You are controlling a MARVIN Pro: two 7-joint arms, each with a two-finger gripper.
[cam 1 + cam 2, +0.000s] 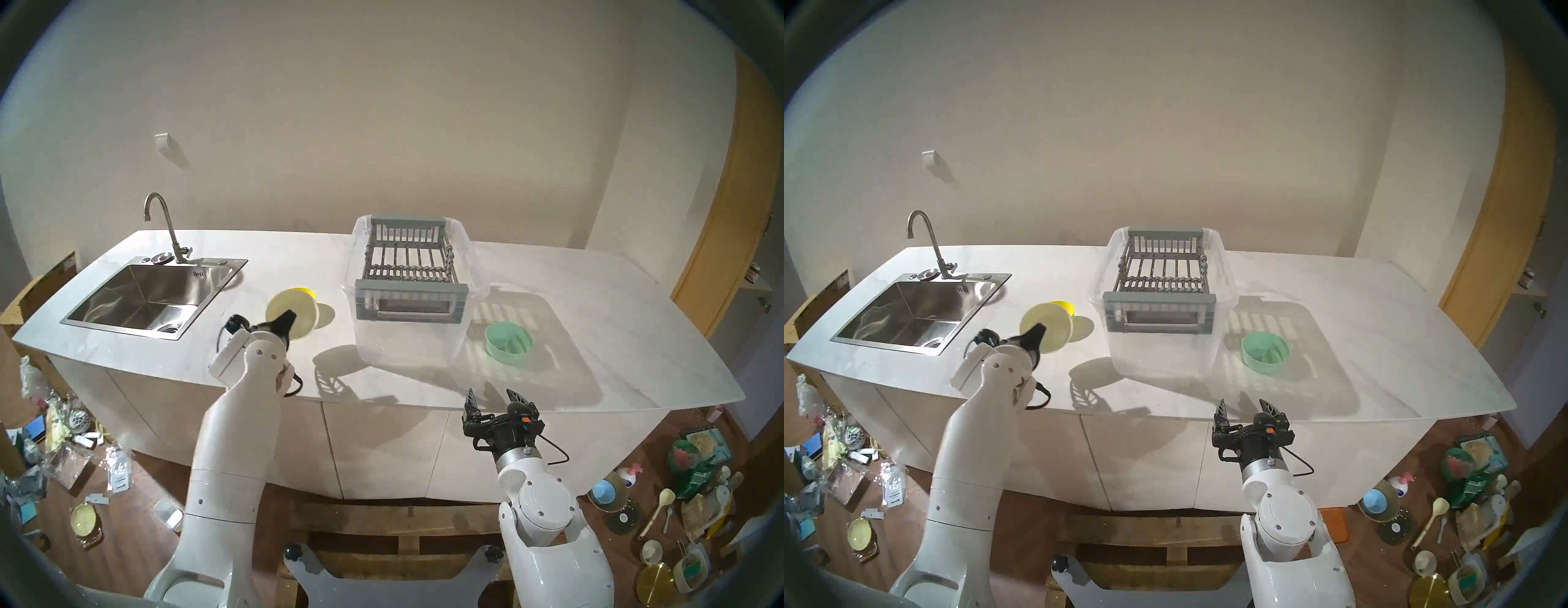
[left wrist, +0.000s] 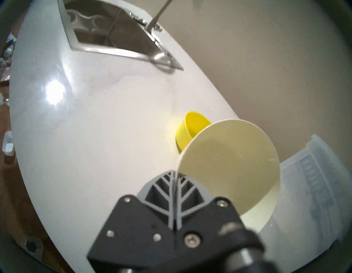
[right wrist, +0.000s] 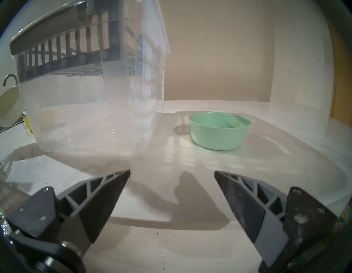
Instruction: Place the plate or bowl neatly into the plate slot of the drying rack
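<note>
A pale yellow plate (image 1: 297,308) (image 2: 228,162) hangs tilted on edge above the counter, between the sink and the rack. My left gripper (image 1: 290,315) (image 2: 174,172) is shut on its lower rim. The grey drying rack (image 1: 409,288) rests on top of a clear plastic tub (image 1: 407,344). The plate slots (image 1: 407,271) between its ribbed bars hold nothing. A yellow bowl (image 1: 309,291) (image 2: 187,131) stands just behind the plate. A green bowl (image 1: 509,342) (image 3: 219,131) stands right of the tub. My right gripper (image 1: 491,395) (image 3: 172,172) is open at the counter's front edge, holding nothing.
A steel sink (image 1: 140,297) with a faucet (image 1: 163,225) takes up the counter's left end. Dishes, packets and other clutter lie on the floor on both sides of the counter.
</note>
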